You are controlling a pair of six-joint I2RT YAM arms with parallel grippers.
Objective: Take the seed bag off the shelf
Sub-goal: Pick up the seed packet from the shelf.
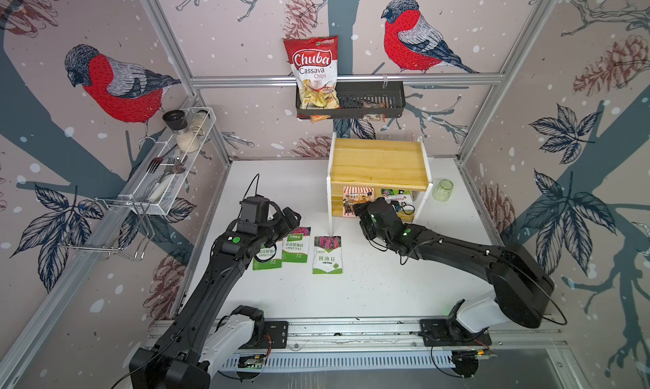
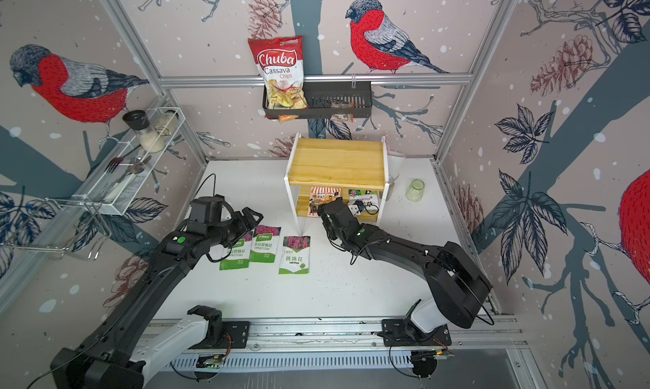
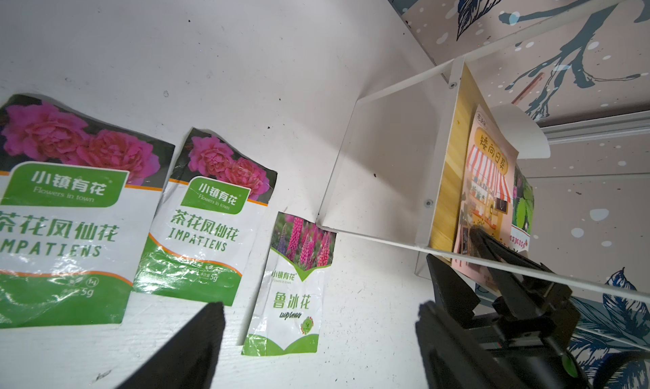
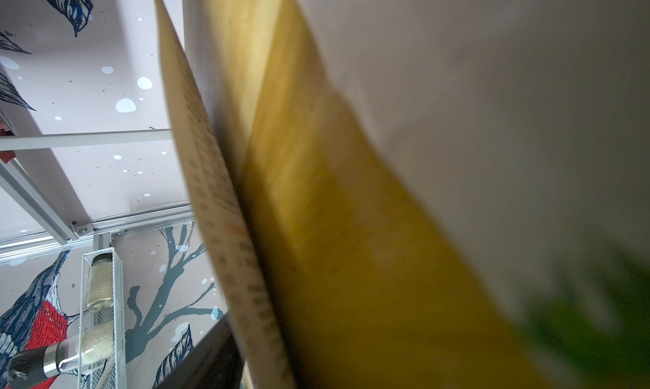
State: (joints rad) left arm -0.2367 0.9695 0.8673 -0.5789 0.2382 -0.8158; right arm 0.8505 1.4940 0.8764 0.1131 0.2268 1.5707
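Left wrist view gives the clearest look at the seed bag (image 3: 489, 179): a flat pink packet printed with a small shop under a red-and-white striped awning and an orange sign reading 矮向日葵. It stands upright on the lower board of the shelf (image 1: 380, 165), toward the shelf's left end. Beside it is a green packet (image 1: 396, 195) whose red letters look like MIMOSA.

The right gripper (image 1: 362, 206) reaches into that lower tier with its fingers at the seed bag's lower edge; they have not pinched it yet. The left gripper (image 1: 293, 215) hangs left of the shelf, jaws wide apart and holding nothing.

On the table (image 1: 387, 281) in front of the shelf lie three packets. Two rose-pictured packets (image 3: 63, 208) (image 3: 207, 222) read "Flowers in town", 茶花凤仙花, IMPATIENS and 5g. A smaller packet (image 3: 299, 285) reads 鲁冰花.

Above the shelf, a black basket (image 1: 387, 95) holds a red chips bag (image 1: 313, 70) marked "Chuba Cassava Chips".
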